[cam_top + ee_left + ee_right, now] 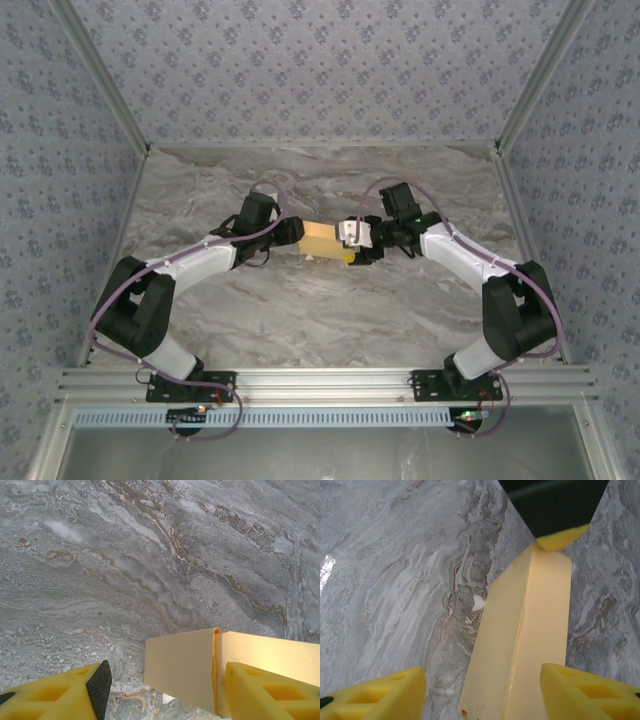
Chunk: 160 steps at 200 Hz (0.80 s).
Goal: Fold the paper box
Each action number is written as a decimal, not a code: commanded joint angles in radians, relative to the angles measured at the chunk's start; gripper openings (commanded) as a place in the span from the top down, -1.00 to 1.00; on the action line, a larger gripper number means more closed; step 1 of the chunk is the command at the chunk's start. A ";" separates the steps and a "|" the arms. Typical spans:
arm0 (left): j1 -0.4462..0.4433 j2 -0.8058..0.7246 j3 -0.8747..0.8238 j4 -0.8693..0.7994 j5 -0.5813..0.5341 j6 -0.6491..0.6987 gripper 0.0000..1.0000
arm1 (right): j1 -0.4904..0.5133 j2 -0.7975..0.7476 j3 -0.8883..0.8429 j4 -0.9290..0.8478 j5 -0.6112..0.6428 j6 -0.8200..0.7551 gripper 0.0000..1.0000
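Note:
The paper box [322,240] is a tan-yellow, long folded sleeve lying on the marble table [300,310] between the two arms. My left gripper [292,232] is at its left end and stands open. In the left wrist view the box [180,665] lies between the fingers, with the right finger [260,690] against it and the left pad [100,685] a gap away. My right gripper [352,240] is at the other end, also open. In the right wrist view the box [530,630] runs away lengthwise from beside the right finger [580,690], and the left finger [385,695] is well apart from it. The left gripper's yellow fingertip [560,537] touches the box's far end.
Patterned walls [60,180] close the table in on the left, back and right. An aluminium rail [320,382] with both arm bases runs along the near edge. Bare marble lies in front of and behind the box.

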 commanded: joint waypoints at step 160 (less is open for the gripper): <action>-0.014 -0.344 -0.268 0.039 0.003 0.387 -0.52 | -0.039 -0.503 -0.313 0.383 0.162 0.219 -0.37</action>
